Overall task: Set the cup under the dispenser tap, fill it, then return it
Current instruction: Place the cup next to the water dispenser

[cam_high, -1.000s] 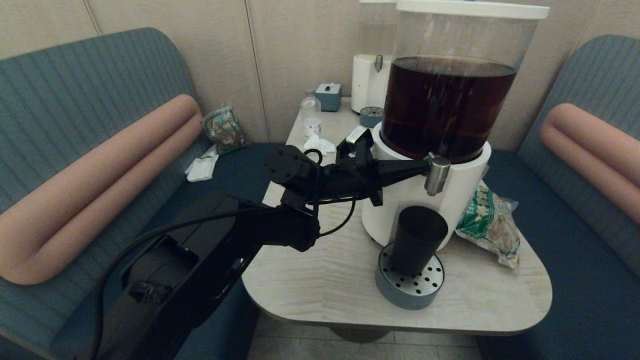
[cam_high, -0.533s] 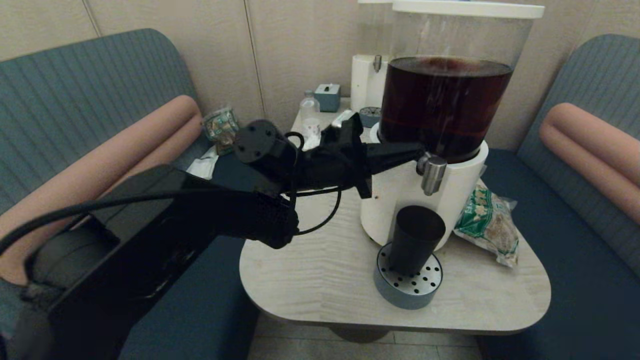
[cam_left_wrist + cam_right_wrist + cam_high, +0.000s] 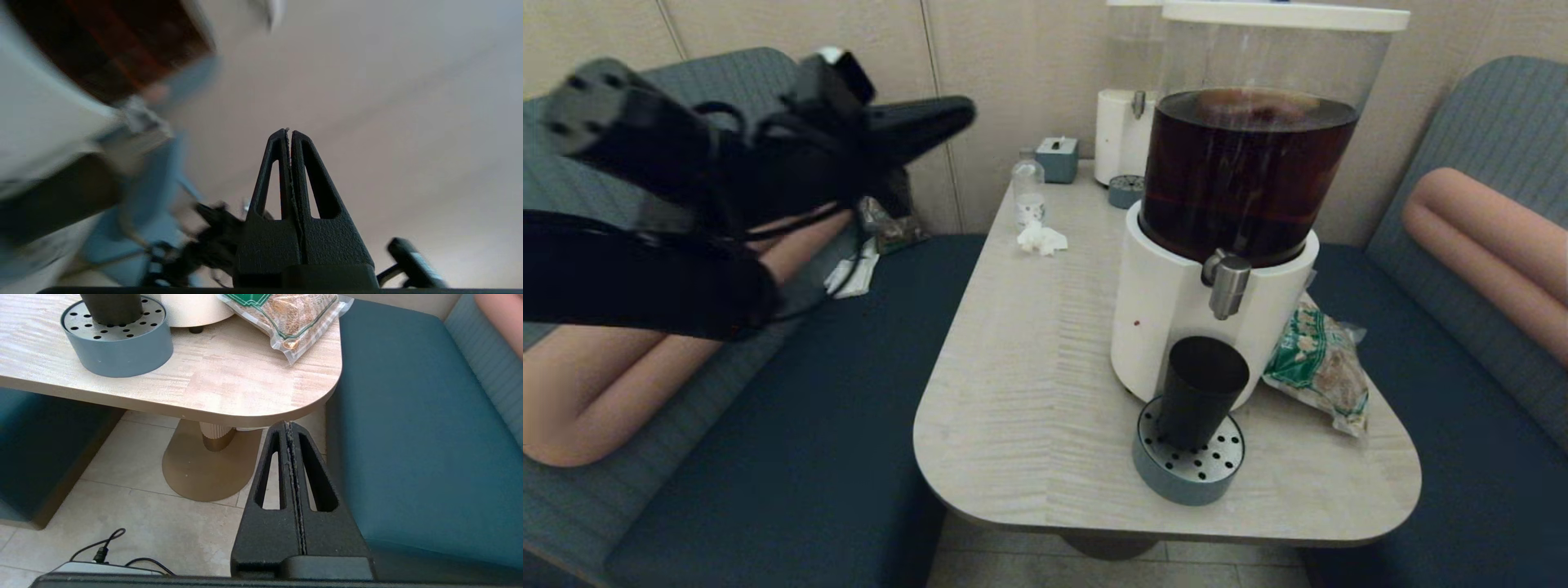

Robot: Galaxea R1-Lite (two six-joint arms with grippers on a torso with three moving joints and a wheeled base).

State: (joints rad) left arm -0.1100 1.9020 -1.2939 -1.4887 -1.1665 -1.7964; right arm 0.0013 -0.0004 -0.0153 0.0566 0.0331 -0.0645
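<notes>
i'm looking at the cup (image 3: 1203,392) standing upright on the perforated drip tray (image 3: 1190,464), right under the dispenser tap (image 3: 1227,282) of the big white-based dispenser (image 3: 1176,327) with the dark brown liquid. nothing is touching it. i can't see down inside from the head view, so i'm not claiming how full it is.

the left gripper (image 3: 956,114) is hanging high over the bench seat (image 3: 792,441), well apart from the table (image 3: 1029,392), with its fingers pressed flat together and carrying nothing. the right gripper (image 3: 288,425) is sitting low beside the near table corner, pointing nearly level, also closed tight and empty.

i'm judging the cup as stiff and light when empty, noticeably heavier and sloshy if it's holding liquid. the matte wall is probably giving decent friction, but the taper is working against me: it's narrower at the foot, so a squeeze low down is tending to let it slide down and out. i'm thinking of opening wide and taking it around the upper half of the wall, just below the rim, from the free side away from the dispenser base, keeping it upright and moving gently. the snack bag (image 3: 1319,363) is lying near on the right, so that side is tighter.
</notes>
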